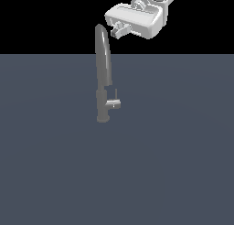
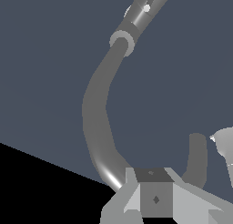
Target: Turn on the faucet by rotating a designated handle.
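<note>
Here the tall grey faucet (image 1: 103, 68) carries its short handle (image 1: 114, 103), while whether the gripper (image 1: 119, 29) is parted or clenched I cannot tell.

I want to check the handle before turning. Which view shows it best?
The exterior view: the handle shows sideways, as a short stub with a thin upright rod. The wrist view shows it only from above, partly foreshortened near the column.

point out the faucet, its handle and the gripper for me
faucet (image 1: 103, 59), exterior view, on the middle of the tall curved spout
handle (image 1: 114, 104), exterior view, on the short side stub under the thin rod lever
gripper (image 1: 119, 29), exterior view, between the fingertips beside the spout's top
</note>
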Action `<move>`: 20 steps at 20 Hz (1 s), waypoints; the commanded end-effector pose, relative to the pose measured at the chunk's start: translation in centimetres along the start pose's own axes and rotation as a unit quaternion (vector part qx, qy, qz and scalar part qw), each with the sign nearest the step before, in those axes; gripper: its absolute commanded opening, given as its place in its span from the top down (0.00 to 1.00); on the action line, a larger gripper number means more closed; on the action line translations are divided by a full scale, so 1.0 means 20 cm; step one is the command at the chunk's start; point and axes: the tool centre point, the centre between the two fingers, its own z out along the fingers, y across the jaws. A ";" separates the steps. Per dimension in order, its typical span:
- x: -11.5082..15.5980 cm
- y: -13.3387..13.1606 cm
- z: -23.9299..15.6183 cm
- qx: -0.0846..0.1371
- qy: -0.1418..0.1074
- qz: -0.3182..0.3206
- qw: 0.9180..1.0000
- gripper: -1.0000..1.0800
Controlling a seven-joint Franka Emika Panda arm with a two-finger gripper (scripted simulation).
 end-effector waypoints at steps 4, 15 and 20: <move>0.19 -0.03 0.03 0.038 -0.046 0.037 0.998 1.00; 0.58 -0.05 0.15 0.118 -0.144 0.117 0.976 1.00; 0.76 -0.05 0.23 0.155 -0.188 0.155 0.957 1.00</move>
